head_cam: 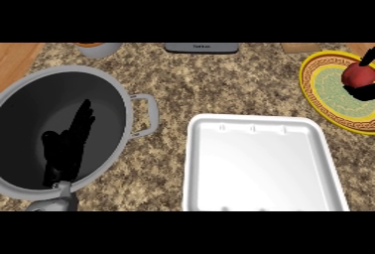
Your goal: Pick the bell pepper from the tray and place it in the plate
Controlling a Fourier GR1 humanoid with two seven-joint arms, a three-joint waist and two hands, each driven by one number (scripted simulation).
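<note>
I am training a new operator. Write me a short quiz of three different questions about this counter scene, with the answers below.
1. True or false: the bell pepper lies in the white tray.
2. Which hand shows over the plate? A) left hand B) right hand C) both
3. Fill in: the left hand shows, fingers straight, in front of the grey ____.

Key
1. False. The red pepper is over the yellow plate, with the right hand around it; nothing lies in the tray.
2. B.
3. Pot, the one with a side handle, at the view's left.
</note>
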